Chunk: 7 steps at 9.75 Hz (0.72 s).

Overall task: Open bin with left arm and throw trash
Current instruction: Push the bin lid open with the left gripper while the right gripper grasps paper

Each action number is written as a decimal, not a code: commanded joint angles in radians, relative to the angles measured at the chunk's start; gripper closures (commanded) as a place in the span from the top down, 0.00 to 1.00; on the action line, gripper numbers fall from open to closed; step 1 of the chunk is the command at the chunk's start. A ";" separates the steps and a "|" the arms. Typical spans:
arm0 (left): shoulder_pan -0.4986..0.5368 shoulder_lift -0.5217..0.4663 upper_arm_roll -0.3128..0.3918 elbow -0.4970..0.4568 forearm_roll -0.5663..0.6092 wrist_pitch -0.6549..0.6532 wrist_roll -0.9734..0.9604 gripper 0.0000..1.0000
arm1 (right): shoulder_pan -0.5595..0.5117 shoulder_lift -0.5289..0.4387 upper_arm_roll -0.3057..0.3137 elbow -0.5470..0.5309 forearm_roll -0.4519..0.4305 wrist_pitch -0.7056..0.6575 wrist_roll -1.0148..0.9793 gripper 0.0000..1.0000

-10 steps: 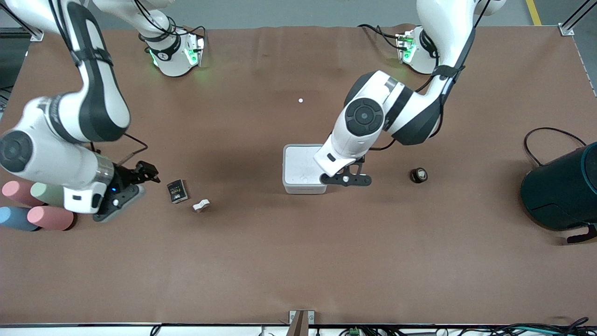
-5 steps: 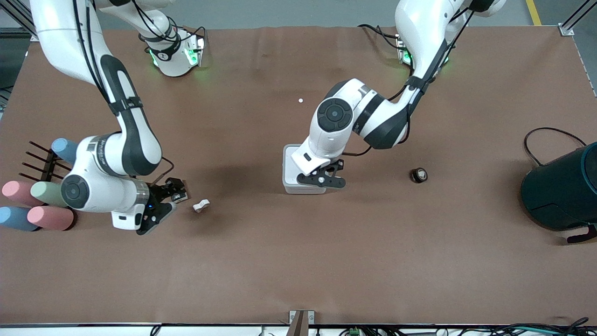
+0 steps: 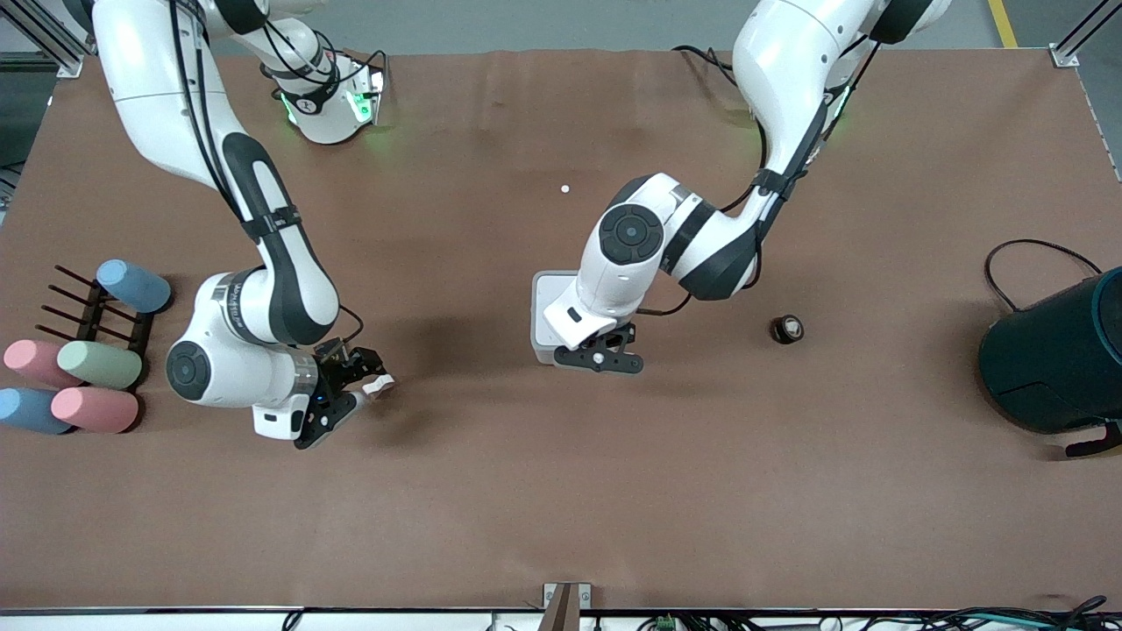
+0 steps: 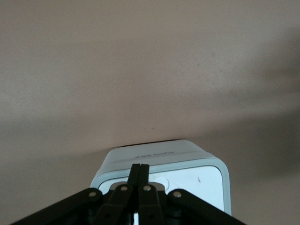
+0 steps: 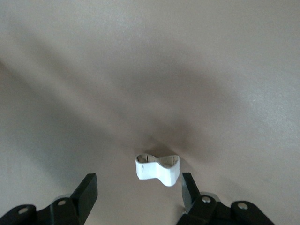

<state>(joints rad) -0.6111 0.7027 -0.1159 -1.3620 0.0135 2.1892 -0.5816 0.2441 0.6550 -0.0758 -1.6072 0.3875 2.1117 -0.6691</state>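
front view: the bin (image 3: 545, 307) sits mid-worktop (image 3: 561, 491), lid down, mostly covered by the left arm (image 3: 692, 237). the left gripper (image 3: 605, 350) is over the bin's edge nearer the camera. the right gripper (image 3: 364, 386) is low at the white scrap (image 3: 380, 383), toward the right arm's end. the black ring (image 3: 786, 329) lies toward the left arm's end, well apart from the bin. the packet does not show.

left wrist view: the left gripper (image 4: 139, 172) has its jaws pressed together over the bin's (image 4: 201, 154) lid.

right wrist view: the right gripper (image 5: 139, 186) has its jaws wide, 1 finger (image 5: 87, 190) each side of the white scrap (image 5: 157, 169), neither touching it.
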 commanded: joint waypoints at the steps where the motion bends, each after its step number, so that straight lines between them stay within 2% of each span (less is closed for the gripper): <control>1: -0.004 0.032 -0.005 0.027 0.008 0.009 0.003 0.00 | 0.015 0.020 -0.007 0.007 0.008 0.051 -0.064 0.77; 5: -0.009 0.037 -0.022 0.020 -0.026 0.001 -0.001 0.00 | -0.002 0.058 -0.009 0.004 0.004 0.096 -0.135 0.76; 7: -0.012 0.088 -0.022 0.020 -0.023 0.001 0.006 0.00 | -0.011 0.069 -0.009 -0.004 0.007 0.096 -0.135 0.73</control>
<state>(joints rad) -0.6161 0.7406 -0.1391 -1.3590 0.0030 2.1973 -0.5816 0.2460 0.7187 -0.0897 -1.6082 0.3872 2.2063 -0.7827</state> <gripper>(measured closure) 0.991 0.251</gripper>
